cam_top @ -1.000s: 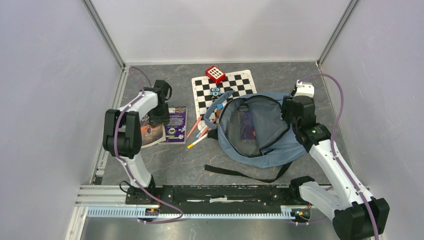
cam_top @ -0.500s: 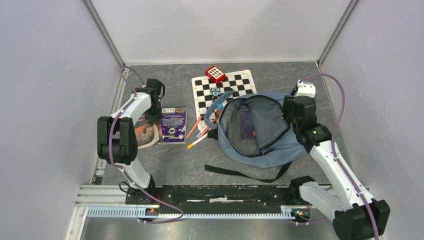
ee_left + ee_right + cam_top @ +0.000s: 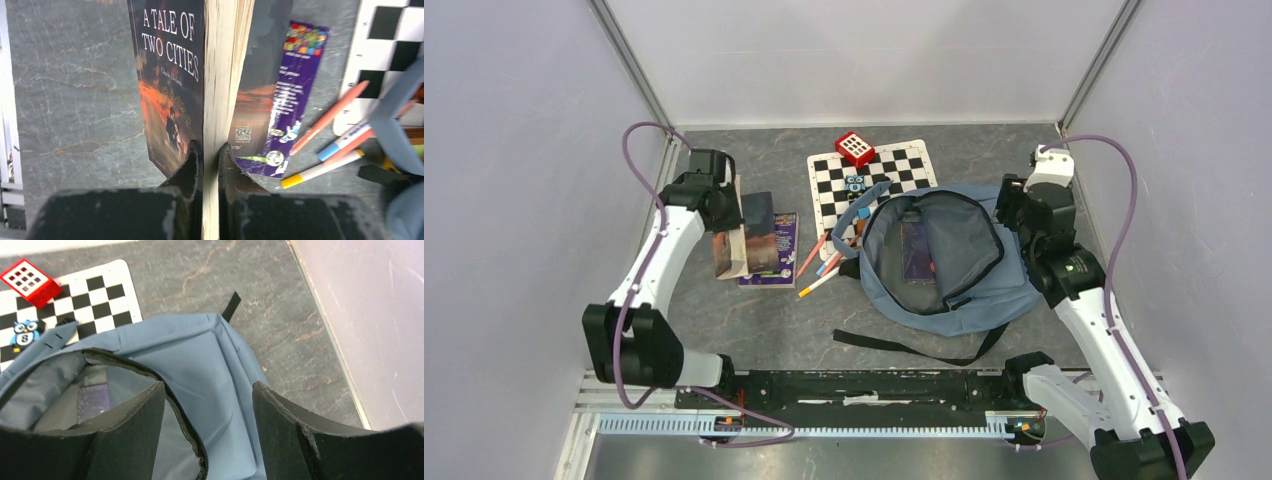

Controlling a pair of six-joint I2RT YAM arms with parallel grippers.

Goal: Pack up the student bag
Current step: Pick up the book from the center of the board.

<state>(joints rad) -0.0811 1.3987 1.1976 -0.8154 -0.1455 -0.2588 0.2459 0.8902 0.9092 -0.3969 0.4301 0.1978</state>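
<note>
The student bag (image 3: pixel 944 275) lies open in the middle right, blue-grey with black straps; a dark book (image 3: pixel 915 250) lies inside it. My left gripper (image 3: pixel 724 212) is shut on a paperback, "A Tale of Two Cities" (image 3: pixel 170 75), and holds it on edge above the table at the left. The fingers (image 3: pixel 192 160) clamp the page block. My right gripper (image 3: pixel 207 385) is open and empty over the bag's (image 3: pixel 210 350) right side, with the zipper rim between the jaws but not touched. In the top view, the right gripper (image 3: pixel 1014 205) is at the bag's far right edge.
A purple booklet (image 3: pixel 776 262) lies under the held book. Several pens (image 3: pixel 824 262) lie between booklet and bag. A chessboard mat (image 3: pixel 894 165) at the back holds a red block (image 3: pixel 854 148) and a blue owl toy (image 3: pixel 854 183). A black strap (image 3: pixel 904 347) trails toward the front.
My left gripper has lifted the paperback off the table and turned it on edge, and the arm has swung out. My right gripper has drawn slightly back and right from the bag rim.
</note>
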